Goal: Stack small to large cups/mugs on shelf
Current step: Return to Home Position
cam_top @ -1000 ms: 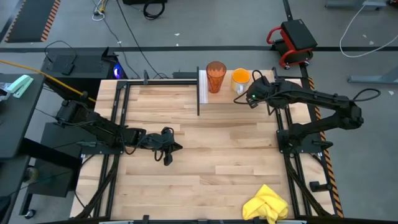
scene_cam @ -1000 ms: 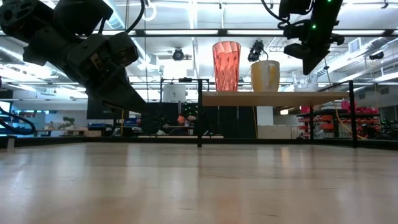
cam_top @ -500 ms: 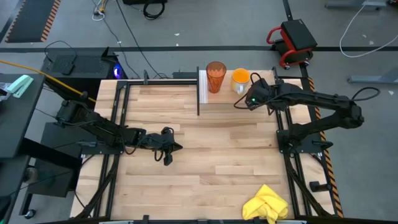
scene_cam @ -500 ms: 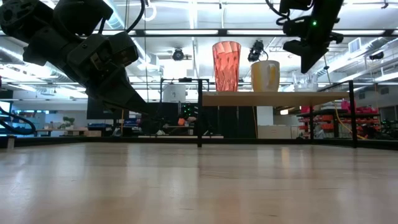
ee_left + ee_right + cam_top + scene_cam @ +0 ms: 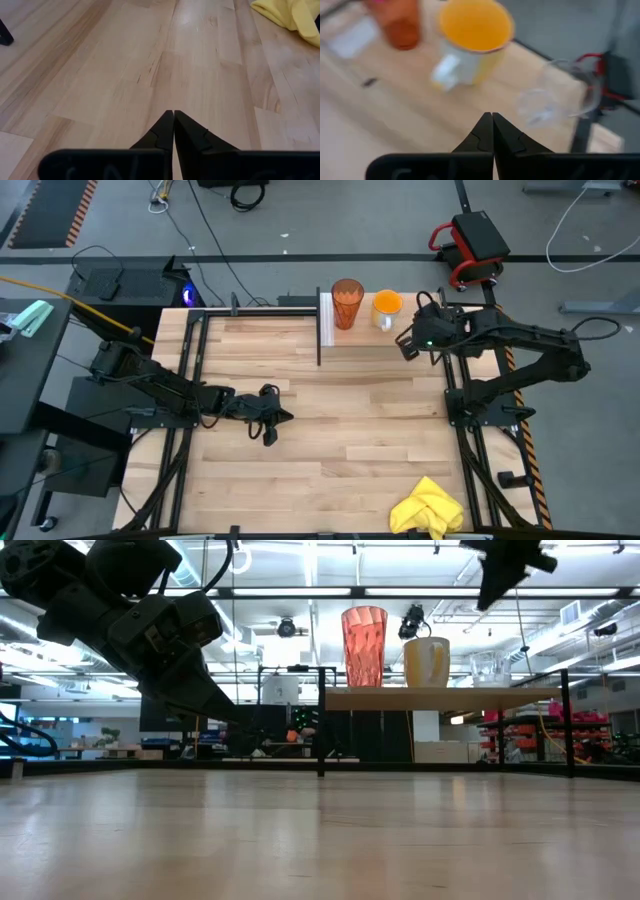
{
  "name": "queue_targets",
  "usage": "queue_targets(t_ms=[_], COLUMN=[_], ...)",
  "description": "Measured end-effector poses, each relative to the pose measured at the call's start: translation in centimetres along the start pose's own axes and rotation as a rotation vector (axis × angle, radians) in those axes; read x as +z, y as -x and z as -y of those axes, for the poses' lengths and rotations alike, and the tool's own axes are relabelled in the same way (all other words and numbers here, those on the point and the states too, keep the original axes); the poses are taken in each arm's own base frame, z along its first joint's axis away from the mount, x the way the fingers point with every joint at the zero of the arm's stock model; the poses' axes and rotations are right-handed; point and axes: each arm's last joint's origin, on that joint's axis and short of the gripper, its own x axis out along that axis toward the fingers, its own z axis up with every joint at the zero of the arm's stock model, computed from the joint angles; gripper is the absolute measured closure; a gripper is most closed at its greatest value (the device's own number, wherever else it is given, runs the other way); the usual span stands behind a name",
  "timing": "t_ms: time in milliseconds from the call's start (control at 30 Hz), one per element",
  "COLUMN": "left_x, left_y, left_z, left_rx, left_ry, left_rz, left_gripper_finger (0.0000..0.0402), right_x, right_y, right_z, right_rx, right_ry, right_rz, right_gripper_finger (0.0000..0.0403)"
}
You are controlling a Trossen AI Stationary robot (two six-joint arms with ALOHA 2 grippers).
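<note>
On the shelf (image 5: 365, 332) at the table's far edge three cups stand upright on their bases in a row: a tall dark-orange tumbler (image 5: 347, 302), an orange cup (image 5: 386, 304) with a pale handle, and a small clear glass (image 5: 490, 670). My right gripper (image 5: 402, 345) hangs shut above the shelf's near edge, between the orange cup (image 5: 475, 37) and the glass (image 5: 560, 92), holding nothing. My left gripper (image 5: 286, 417) rests shut just over the tabletop at the left, far from the cups.
A yellow cloth (image 5: 428, 508) lies crumpled at the near right corner of the table. Black frame posts (image 5: 321, 720) stand around the shelf, with a white panel (image 5: 326, 320) at its left end. Bare wood planks (image 5: 350, 410) span the table's middle.
My right gripper has risen well above the shelf and drawn back toward the table's right edge, staying shut. The three cups stand where they were.
</note>
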Motion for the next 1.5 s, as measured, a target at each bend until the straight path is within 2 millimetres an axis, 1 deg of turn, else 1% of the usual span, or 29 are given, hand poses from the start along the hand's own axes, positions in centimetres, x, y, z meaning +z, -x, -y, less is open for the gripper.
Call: queue_targets(t_ms=[100, 233, 333, 433, 567, 633, 733, 833, 933, 1033, 1167, 1300, 1400, 1500], left_x=[0.0, 0.0, 0.0, 0.0, 0.0, 0.0, 0.0, 0.0, 0.0, 0.0, 0.0, 0.0, 0.0, 0.0], left_y=[0.0, 0.0, 0.0, 0.0, 0.0, 0.0, 0.0, 0.0, 0.0, 0.0, 0.0, 0.0, 0.0, 0.0], left_z=[0.0, 0.0, 0.0, 0.0, 0.0, 0.0, 0.0, 0.0, 0.0, 0.0, 0.0, 0.0, 0.0, 0.0], left_rx=[0.0, 0.0, 0.0, 0.0, 0.0, 0.0, 0.001, 0.0, 0.001, 0.0, 0.0, 0.0, 0.0, 0.0], left_ry=[-0.001, -0.001, -0.001, -0.002, -0.02, -0.034, -0.035, -0.036, -0.036, -0.027, 0.01, 0.068, 0.085, 0.074], left_rz=[0.0, 0.0, 0.0, 0.0, 0.0, 0.0, 0.0, 0.0, 0.0, 0.0, 0.0, -0.001, -0.001, -0.001], left_gripper_finger=[0.0385, 0.0381, 0.0377, 0.0373, 0.0373, 0.0376, 0.0381, 0.0383, 0.038, 0.0376, 0.0371, 0.0371, 0.0376, 0.038], right_x=[0.3, 0.2, -0.2, -1.1, -2.6, -3.6, -5.2, -6.9, -8.2, -9.1, -10.3, -11.6, -12.6, -13.1], right_y=[1.5, 3.5, 4.6, 5.7, 6.4, 6.4, 5.9, 5.2, 5.1, 5.6, 6.9, 8.0, 8.4, 8.5], right_z=[-0.2, -0.1, 0.6, 2.1, 3.6, 3.7, 3.4, 2.1, 0.0, -2.4, -5.1, -7.0, -8.1, -8.9], right_rx=[0.104, 0.177, 0.209, 0.243, 0.322, 0.375, 0.453, 0.568, 0.721, 0.881, 1.061, 1.133, 1.14, 1.136], right_ry=[0.0, 0.033, 0.034, -0.027, -0.121, -0.127, -0.113, -0.11, -0.067, 0.004, 0.127, 0.24, 0.312, 0.337], right_rz=[-0.019, -0.009, 0.015, 0.047, 0.068, 0.068, 0.07, 0.089, 0.151, 0.256, 0.439, 0.556, 0.554, 0.541], right_gripper_finger=[0.0398, 0.0397, 0.0398, 0.0398, 0.0398, 0.0398, 0.0398, 0.0398, 0.0397, 0.0397, 0.0397, 0.0397, 0.0396, 0.0396])
